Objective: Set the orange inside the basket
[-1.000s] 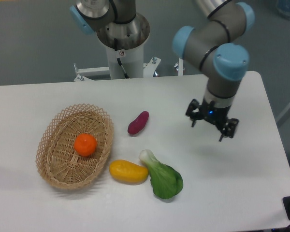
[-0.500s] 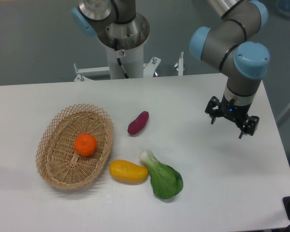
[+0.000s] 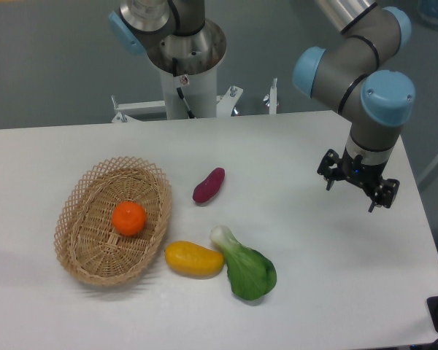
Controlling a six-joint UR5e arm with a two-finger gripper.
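Orange (image 3: 129,218) at rest in the middle of the oval wicker basket (image 3: 83,247), on the left half of the white table (image 3: 299,306). Small, round and bright against the tan weave — ringed by the open lattice rim, clear of the rim on every side. Just outside the basket's right edge, a yellow mango-like fruit (image 3: 194,259), lying lengthwise and near or touching the white stem of a bok choy (image 3: 244,267), with the leafy green end pointing toward the table's front. Farther back, between basket and table centre, a purple sweet potato (image 3: 209,185), tilted and apart from the rest.

Over the right side of the table, well away from the basket, the two-finger gripper (image 3: 358,187), hanging from the grey-and-blue arm (image 3: 358,73) — black fingers spread apart, nothing between them, tips pointing down at bare tabletop. Behind the table's far edge, the arm's round metal base column (image 3: 184,62), bolted to a white bracket. No contact between gripper and any of the produce.
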